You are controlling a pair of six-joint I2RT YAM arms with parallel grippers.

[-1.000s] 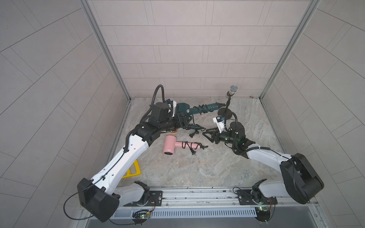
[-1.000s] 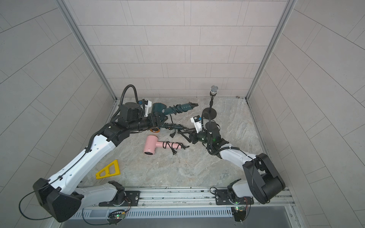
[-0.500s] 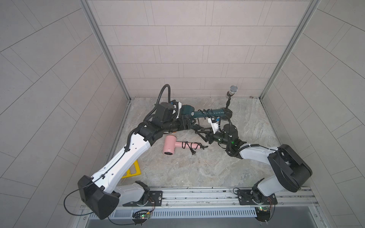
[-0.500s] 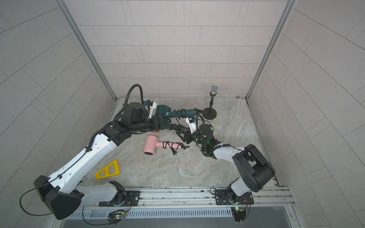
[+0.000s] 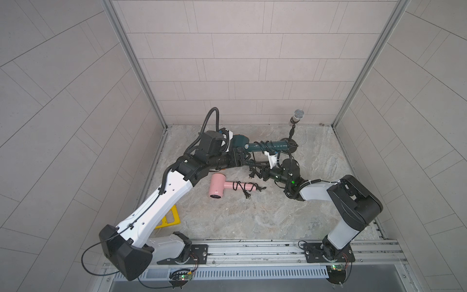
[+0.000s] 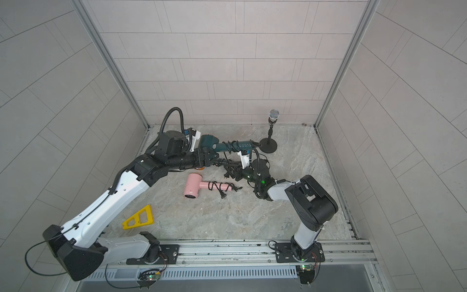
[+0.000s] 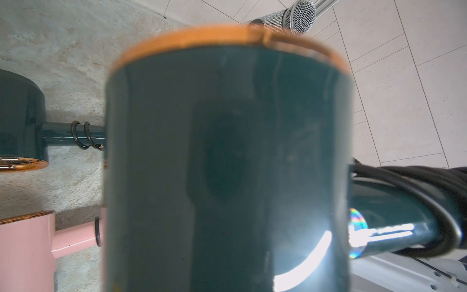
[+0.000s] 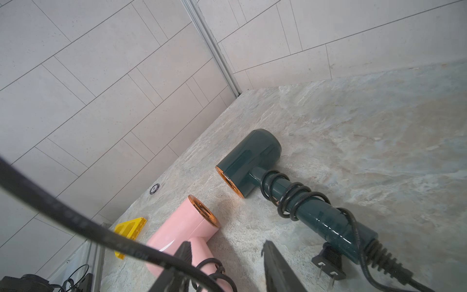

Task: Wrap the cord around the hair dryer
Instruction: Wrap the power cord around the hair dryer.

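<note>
Grey stone made up the table (image 5: pixel 252 222), the biggest thing there. Over it, the left claw (image 5: pixel 239 159) was shut on the head of a green dryer (image 5: pixel 238 142). It seemed to hold it up off the table, near the back. The right claw (image 8: pixel 226 245) sat low beside it, with its two fingers apart and nothing squeezed between them. The cord (image 8: pixel 63 212) ran across one finger, but I could not tell if it was hooked there.

Two more dryers lay on the table. A pink dryer (image 5: pixel 216 187) lay in the middle. A second green dryer (image 8: pixel 250 156) lay near it, mostly under the left arm. Both had black cords coiled round their handles, so I think those two were done. The second one's plug (image 8: pixel 328 263) lay loose by its handle.

The held dryer looked part done. A few loops (image 5: pixel 262 146) sat round its handle, and the rest of the cord ran down toward the right claw. I think that last bit had yet to go round.

I could read no words or brand names. A small shiny rainbow sticker (image 7: pixel 356 226) sat on the held handle, too blurry to read.
</note>
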